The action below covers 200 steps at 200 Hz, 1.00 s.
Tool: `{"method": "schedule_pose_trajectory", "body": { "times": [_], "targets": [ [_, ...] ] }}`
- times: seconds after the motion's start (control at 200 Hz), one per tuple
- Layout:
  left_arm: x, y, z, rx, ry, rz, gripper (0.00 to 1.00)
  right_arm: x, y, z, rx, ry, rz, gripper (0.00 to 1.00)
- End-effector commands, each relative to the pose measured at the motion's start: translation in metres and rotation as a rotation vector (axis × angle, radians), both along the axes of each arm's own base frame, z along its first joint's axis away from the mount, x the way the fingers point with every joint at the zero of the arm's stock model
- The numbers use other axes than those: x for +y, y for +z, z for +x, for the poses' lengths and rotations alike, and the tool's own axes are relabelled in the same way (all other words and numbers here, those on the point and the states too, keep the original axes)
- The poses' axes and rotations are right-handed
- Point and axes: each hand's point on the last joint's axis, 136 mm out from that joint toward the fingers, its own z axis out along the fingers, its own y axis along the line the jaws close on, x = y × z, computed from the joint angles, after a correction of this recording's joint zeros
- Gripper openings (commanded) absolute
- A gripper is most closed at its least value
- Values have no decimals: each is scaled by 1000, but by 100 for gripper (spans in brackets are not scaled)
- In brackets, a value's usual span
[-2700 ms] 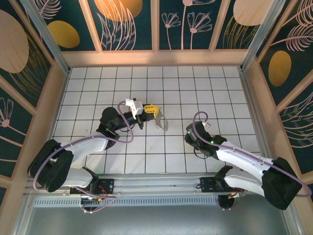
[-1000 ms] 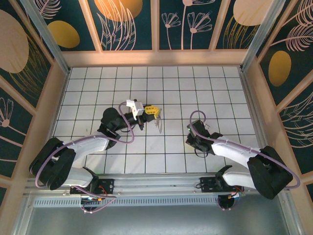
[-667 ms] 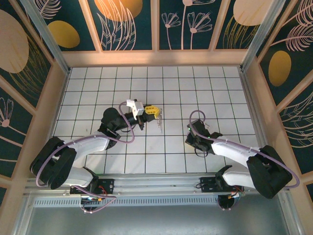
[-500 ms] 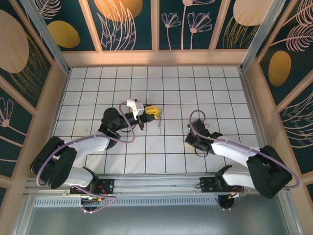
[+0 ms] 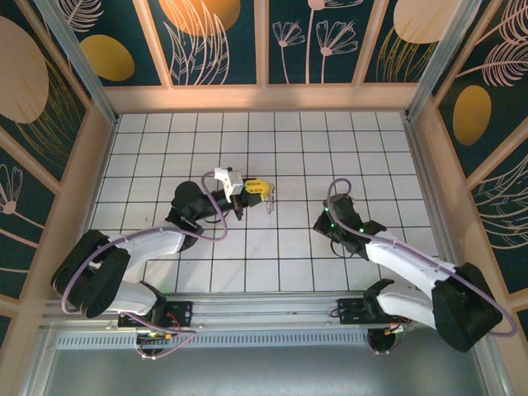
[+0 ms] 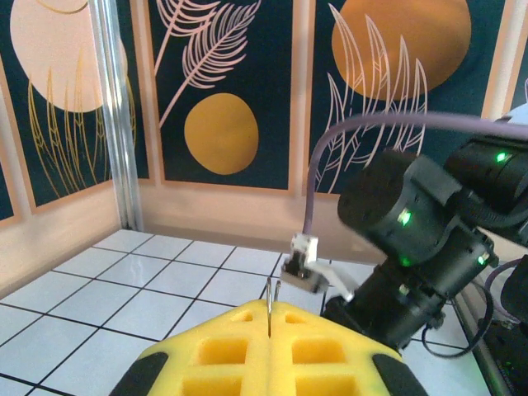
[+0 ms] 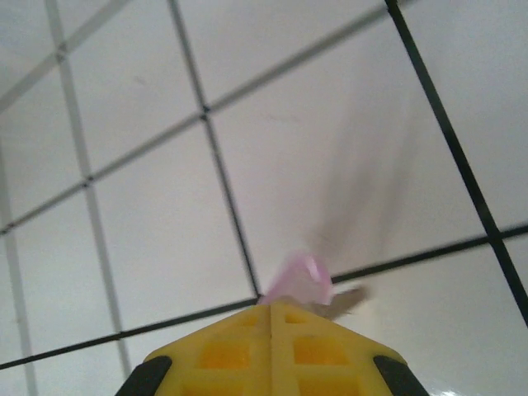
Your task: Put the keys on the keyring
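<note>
Key (image 7: 302,280) with blurred lilac-pink head, pinched in right hand (image 7: 272,308)

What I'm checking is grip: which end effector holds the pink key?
The right end effector: the pink key pokes from its shut tips; the left end effector pinches the keyring instead.

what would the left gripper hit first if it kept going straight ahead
Likely the right arm's wrist, just ahead and a little off the line of the left gripper, which is shut on the keyring. Depth is unclear, so it may slip past.
</note>
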Motion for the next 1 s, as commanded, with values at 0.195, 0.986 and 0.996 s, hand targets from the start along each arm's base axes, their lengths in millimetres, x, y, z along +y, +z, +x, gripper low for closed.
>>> {"method": "schedule_pose_trajectory", "body": {
  "times": [0.195,0.986,0.996],
  "targets": [
    [-1,20,0,-25,-3,-29,0,27,101,27,-410,195,118,0],
    [-6,-3,9,22,5,26,0,66,171,6,-785,621,370,0],
    [-6,-3,9,23,6,26,0,66,170,6,-785,620,370,0]
  ]
}}
